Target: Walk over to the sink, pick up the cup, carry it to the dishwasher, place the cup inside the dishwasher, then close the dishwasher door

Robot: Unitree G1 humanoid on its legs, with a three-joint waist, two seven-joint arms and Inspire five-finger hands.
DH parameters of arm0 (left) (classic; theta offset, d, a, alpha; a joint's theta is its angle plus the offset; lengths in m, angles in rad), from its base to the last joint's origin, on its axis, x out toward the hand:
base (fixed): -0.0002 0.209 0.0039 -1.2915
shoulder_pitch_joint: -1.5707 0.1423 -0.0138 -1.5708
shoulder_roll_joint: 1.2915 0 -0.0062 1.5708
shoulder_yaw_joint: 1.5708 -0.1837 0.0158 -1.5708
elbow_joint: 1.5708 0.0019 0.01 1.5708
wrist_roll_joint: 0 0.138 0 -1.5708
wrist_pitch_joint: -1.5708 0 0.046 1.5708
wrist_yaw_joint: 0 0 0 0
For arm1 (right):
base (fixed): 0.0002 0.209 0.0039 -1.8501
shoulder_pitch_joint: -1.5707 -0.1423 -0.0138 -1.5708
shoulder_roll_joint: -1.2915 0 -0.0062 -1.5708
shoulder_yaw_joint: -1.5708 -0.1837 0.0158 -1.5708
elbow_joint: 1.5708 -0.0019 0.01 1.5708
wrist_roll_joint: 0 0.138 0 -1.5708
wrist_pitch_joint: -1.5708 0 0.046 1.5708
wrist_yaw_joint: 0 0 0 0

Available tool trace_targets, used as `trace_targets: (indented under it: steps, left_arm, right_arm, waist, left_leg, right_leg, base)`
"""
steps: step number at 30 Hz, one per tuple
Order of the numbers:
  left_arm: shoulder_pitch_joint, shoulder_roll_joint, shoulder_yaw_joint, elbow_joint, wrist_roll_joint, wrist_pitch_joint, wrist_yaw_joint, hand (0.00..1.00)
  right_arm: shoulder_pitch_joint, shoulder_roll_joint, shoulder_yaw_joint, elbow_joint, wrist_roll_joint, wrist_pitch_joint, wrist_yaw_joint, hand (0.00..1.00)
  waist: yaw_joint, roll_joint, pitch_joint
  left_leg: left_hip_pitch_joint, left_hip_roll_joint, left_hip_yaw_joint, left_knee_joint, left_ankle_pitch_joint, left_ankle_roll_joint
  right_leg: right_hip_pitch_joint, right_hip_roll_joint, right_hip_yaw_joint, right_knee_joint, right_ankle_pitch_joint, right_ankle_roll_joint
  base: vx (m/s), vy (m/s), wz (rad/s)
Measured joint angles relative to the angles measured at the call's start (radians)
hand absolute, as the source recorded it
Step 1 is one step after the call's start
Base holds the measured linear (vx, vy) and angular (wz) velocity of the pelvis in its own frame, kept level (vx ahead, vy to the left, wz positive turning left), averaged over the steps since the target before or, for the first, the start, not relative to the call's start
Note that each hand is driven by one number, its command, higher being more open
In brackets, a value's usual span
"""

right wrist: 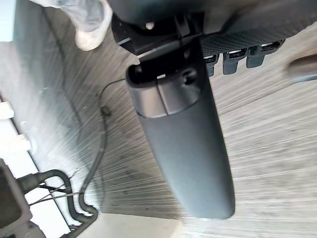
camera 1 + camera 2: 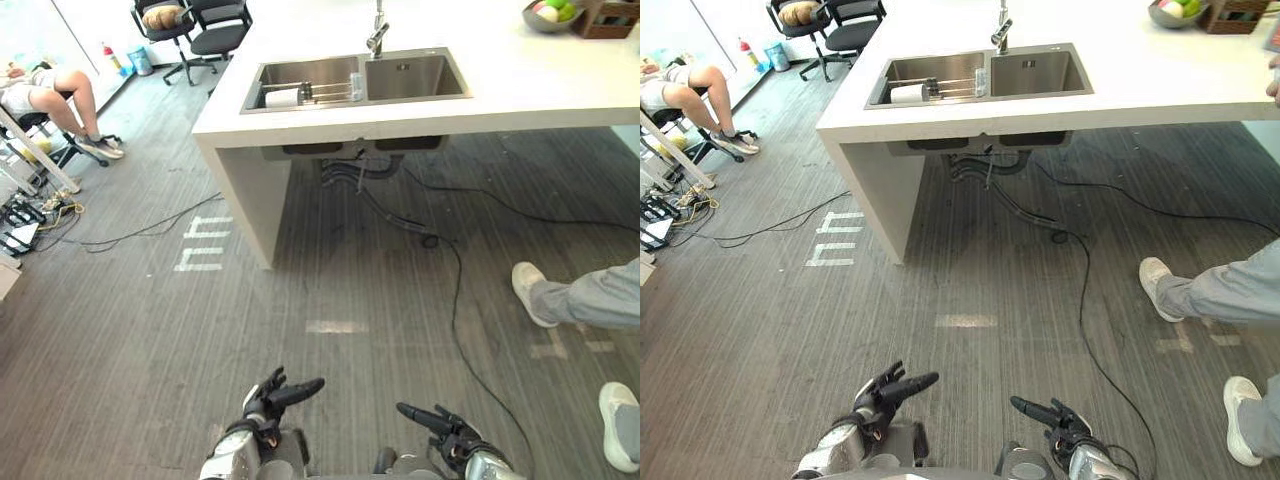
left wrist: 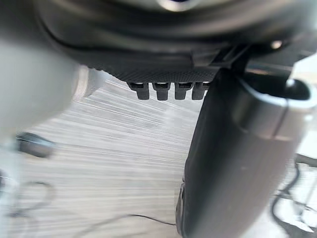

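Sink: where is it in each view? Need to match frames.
Left eye view: sink top centre, set in the white counter.
Right eye view: top centre, slightly further left.
Left wrist view: floor past the left hand.
Right wrist view: hoses from under it, past the right hand.
Shared landmark: faucet between the basins, both eye views.

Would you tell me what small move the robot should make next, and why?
Probably a step forward toward the sink: it stands well ahead, what looks like the white cup lies in its left basin, and the left hand and right hand hang low, open and empty.
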Motion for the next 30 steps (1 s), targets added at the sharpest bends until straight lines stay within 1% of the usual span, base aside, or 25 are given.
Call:
trace_targets:
  steps: [1, 3, 4, 5, 6, 7, 8, 9, 10, 11, 12, 13, 14, 15, 16, 18, 19, 20, 22, 23, 24, 25, 26, 27, 30]
  left_arm:
    - [0.009, 0.0, 0.001, -0.052, 0.0, 0.001, 0.002, 1.0]
    - [0.012, 0.004, 0.003, -0.094, -0.001, 0.011, 0.007, 1.0]
    - [0.017, 0.009, 0.012, -0.099, -0.001, 0.011, 0.009, 1.0]
    - [0.014, 0.013, 0.02, -0.099, 0.0, 0.012, 0.012, 1.0]
    - [0.017, 0.015, 0.044, -0.113, 0.002, 0.011, 0.017, 1.0]
    - [0.024, 0.011, 0.062, -0.141, 0.006, 0.01, 0.027, 1.0]
    - [0.03, 0.007, 0.066, -0.157, 0.006, 0.01, 0.036, 1.0]
    - [0.052, 0.003, 0.082, -0.198, 0.006, 0.007, 0.05, 1.0]
    - [0.053, 0.0, 0.111, -0.247, 0.01, -0.003, 0.07, 1.0]
    - [0.054, -0.004, 0.13, -0.28, 0.014, -0.007, 0.083, 1.0]
    - [0.069, -0.007, 0.169, -0.382, 0.032, -0.01, 0.11, 1.0]
    - [0.076, -0.005, 0.182, -0.441, 0.042, -0.012, 0.124, 1.0]
    - [0.084, 0.004, 0.219, -0.562, 0.054, -0.016, 0.148, 1.0]
    - [0.082, 0.011, 0.255, -0.669, 0.062, -0.024, 0.18, 1.0]
    - [0.081, 0.013, 0.271, -0.72, 0.07, -0.036, 0.198, 1.0]
    - [0.049, 0.04, 0.315, -0.87, 0.079, -0.114, 0.236, 1.0]
    - [0.025, 0.057, 0.328, -0.902, 0.092, -0.147, 0.247, 1.0]
    - [-0.013, 0.098, 0.345, -0.915, 0.096, -0.194, 0.261, 1.0]
    - [-0.026, 0.136, 0.359, -0.911, 0.098, -0.223, 0.269, 1.0]
    - [-0.026, 0.174, 0.373, -0.91, 0.095, -0.251, 0.272, 1.0]
    - [-0.026, 0.203, 0.389, -0.911, 0.086, -0.266, 0.269, 1.0]
    - [-0.013, 0.201, 0.425, -0.917, 0.063, -0.289, 0.262, 1.0]
    - [-0.008, 0.194, 0.445, -0.924, 0.046, -0.299, 0.262, 1.0]
    - [-0.008, 0.179, 0.456, -0.929, 0.02, -0.309, 0.262, 1.0]
    - [-0.009, 0.178, 0.428, -0.99, 0.011, -0.294, 0.256, 1.0]
  right_arm:
    - [-0.006, 0.0, -0.016, -0.01, 0.01, -0.008, -0.02, 1.0]
    - [-0.005, 0.001, -0.019, -0.013, 0.044, -0.012, -0.034, 1.0]
    - [0.005, 0.007, -0.017, -0.013, 0.063, -0.007, -0.037, 1.0]
    - [0.004, 0.015, -0.016, -0.014, 0.076, 0.0, -0.043, 1.0]
    - [0.001, 0.024, -0.01, -0.021, 0.081, 0.017, -0.049, 1.0]
    - [0.006, 0.024, -0.011, -0.022, 0.081, 0.026, -0.05, 1.0]
    - [0.01, 0.023, -0.017, -0.016, 0.081, 0.033, -0.05, 1.0]
    - [0.027, 0.024, -0.032, 0.011, 0.08, 0.056, -0.054, 1.0]
    - [0.026, 0.032, -0.062, 0.039, 0.082, 0.081, -0.053, 1.0]
    - [0.027, 0.039, -0.084, 0.057, 0.085, 0.092, -0.053, 1.0]
    - [0.03, 0.052, -0.111, 0.093, 0.102, 0.11, -0.057, 1.0]
    - [0.039, 0.053, -0.128, 0.086, 0.103, 0.099, -0.06, 1.0]
    - [0.039, 0.051, -0.173, 0.085, 0.109, 0.101, -0.055, 1.0]
    - [0.041, 0.057, -0.202, 0.08, 0.11, 0.099, -0.055, 1.0]
    - [0.044, 0.057, -0.211, 0.076, 0.112, 0.098, -0.057, 1.0]
    - [0.066, 0.052, -0.215, 0.042, 0.152, 0.084, -0.067, 1.0]
    - [0.069, 0.048, -0.224, 0.03, 0.168, 0.083, -0.069, 1.0]
    - [0.07, 0.052, -0.243, 0.031, 0.197, 0.083, -0.069, 1.0]
    - [0.081, 0.055, -0.248, 0.04, 0.195, 0.096, -0.068, 1.0]
    - [0.108, 0.067, -0.254, 0.058, 0.195, 0.113, -0.063, 1.0]
    - [0.139, 0.088, -0.258, 0.078, 0.195, 0.123, -0.058, 1.0]
    - [0.159, 0.101, -0.303, 0.096, 0.226, 0.124, -0.046, 1.0]
    - [0.157, 0.098, -0.305, 0.095, 0.227, 0.126, -0.039, 1.0]
    - [0.153, 0.076, -0.302, 0.095, 0.226, 0.141, -0.008, 1.0]
    - [0.157, 0.055, -0.323, 0.108, 0.217, 0.186, 0.037, 1.0]
  waist:
    - [0.012, 0.008, 0.003]
    - [0.024, 0.026, 0.004]
    - [0.03, 0.046, -0.007]
    - [0.033, 0.032, -0.003]
    - [0.043, -0.006, -0.007]
    - [0.053, -0.035, -0.019]
    - [0.058, -0.043, -0.025]
    - [0.074, -0.064, -0.046]
    - [0.077, -0.073, -0.046]
    - [0.076, -0.079, -0.048]
    - [0.084, -0.082, -0.049]
    - [0.083, -0.082, -0.049]
    - [0.083, -0.083, -0.048]
    - [0.082, -0.082, -0.048]
    - [0.082, -0.081, -0.047]
    - [0.077, -0.062, -0.05]
    - [0.07, -0.056, -0.049]
    - [0.061, -0.053, -0.048]
    - [0.054, -0.053, -0.048]
    - [0.051, -0.061, -0.052]
    - [0.048, -0.083, -0.063]
    - [0.052, -0.079, -0.087]
    - [0.057, -0.068, -0.085]
    - [0.067, -0.036, -0.084]
    - [0.076, -0.008, -0.101]
  left_leg:
    - [0.016, -0.024, -0.002, -0.217, 0.086, -0.046]
    - [0.021, -0.018, 0.002, -0.304, 0.12, -0.057]
    - [0.041, 0.004, -0.007, -0.293, 0.172, -0.015]
    - [0.043, 0.002, -0.006, -0.266, 0.205, 0.002]
    - [0.023, -0.025, -0.006, -0.205, 0.206, 0.015]
    - [-0.017, -0.054, -0.001, -0.126, 0.181, 0.054]
    - [-0.03, -0.068, 0.001, -0.095, 0.165, 0.078]
    - [-0.032, -0.105, 0.027, -0.078, 0.125, 0.136]
    - [-0.032, -0.133, 0.034, -0.06, 0.089, 0.187]
    - [-0.028, -0.145, 0.037, -0.052, 0.07, 0.193]
    - [-0.001, -0.164, 0.044, -0.051, 0.037, 0.198]
    - [0.018, -0.17, 0.044, -0.055, 0.024, 0.199]
    - [0.062, -0.173, 0.045, -0.057, 0.002, 0.194]
    - [0.125, -0.171, 0.044, -0.075, -0.016, 0.184]
    - [0.161, -0.168, 0.042, -0.093, -0.022, 0.179]
    - [0.256, -0.127, 0.008, -0.145, -0.029, 0.154]
    - [0.27, -0.104, -0.01, -0.14, -0.028, 0.14]
    - [0.296, -0.07, -0.04, -0.126, -0.029, 0.117]
    - [0.326, -0.052, -0.075, -0.115, -0.04, 0.089]
    - [0.354, -0.048, -0.118, -0.107, -0.071, 0.055]
    - [0.37, -0.055, -0.153, -0.102, -0.105, 0.027]
    - [0.38, -0.037, -0.185, -0.102, -0.154, -0.004]
    - [0.377, -0.025, -0.19, -0.1, -0.162, -0.015]
    - [0.368, 0.004, -0.207, -0.102, -0.168, -0.027]
    - [0.368, 0.043, -0.287, -0.162, -0.158, -0.031]
  right_leg:
    - [0.035, 0.004, 0.009, -0.008, -0.018, 0.017]
    - [0.096, 0.028, 0.023, -0.006, -0.066, 0.046]
    - [0.14, 0.045, 0.043, 0.012, -0.121, 0.061]
    - [0.151, 0.034, 0.055, 0.025, -0.147, 0.056]
    - [0.141, 0.003, 0.094, 0.051, -0.194, 0.034]
    - [0.125, -0.029, 0.138, 0.067, -0.25, 0.032]
    - [0.125, -0.044, 0.153, 0.067, -0.273, 0.028]
    - [0.119, -0.081, 0.171, 0.116, -0.293, 0.037]
    - [0.026, -0.103, 0.175, 0.402, -0.259, 0.114]
    - [-0.011, -0.12, 0.161, 0.513, -0.228, 0.166]
    - [-0.073, -0.172, 0.139, 0.664, -0.133, 0.235]
    - [-0.1, -0.188, 0.144, 0.733, -0.103, 0.249]
    - [-0.16, -0.222, 0.133, 0.876, -0.12, 0.215]
    - [-0.204, -0.245, 0.098, 0.947, -0.148, 0.167]
    - [-0.223, -0.256, 0.07, 0.949, -0.165, 0.144]
    - [-0.315, -0.253, -0.04, 0.775, -0.226, 0.065]
    - [-0.344, -0.235, -0.047, 0.646, -0.22, 0.064]
    - [-0.374, -0.209, -0.006, 0.448, -0.167, 0.076]
    - [-0.376, -0.195, 0.04, 0.325, -0.08, 0.084]
    - [-0.372, -0.196, 0.088, 0.273, 0.059, 0.082]
    - [-0.371, -0.2, 0.118, 0.275, 0.229, 0.08]
    - [-0.356, -0.193, 0.116, 0.306, 0.129, 0.114]
    - [-0.351, -0.185, 0.112, 0.305, 0.093, 0.11]
    - [-0.352, -0.16, 0.092, 0.309, 0.058, 0.096]
    - [-0.347, -0.101, 0.051, 0.278, 0.028, 0.069]
  base:
    - [0.38, 0.108, -0.16]
    - [0.43, 0.173, -0.24]
    - [0.46, 0.22, -0.26]
    - [0.44, 0.228, -0.38]
    - [0.41, 0.195, -0.36]
    - [0.41, 0.182, -0.34]
    - [0.45, 0.172, -0.34]
    - [0.54, 0.129, -0.21]
    - [0.57, 0.106, -0.14]
    - [0.61, 0.07, 0.01]
    - [0.57, 0.083, -0.01]
    - [0.63, 0.097, -0.11]
    - [0.55, 0.075, -0.15]
    - [0.42, 0.034, -0.19]
    - [0.38, -0.01, -0.16]
    - [0.38, -0.088, 0.09]
    - [0.39, -0.188, 0.49]
    - [0.32, -0.204, 0.55]
    - [0.27, -0.22, 0.62]
    - [0.35, -0.335, 0.89]
    - [0.45, -0.47, 1.05]
    - [0.39, -0.442, 0.7]
    - [0.34, -0.454, 0.43]
    - [0.23, -0.38, 0.3]
    - [0.16, -0.275, 0.13]
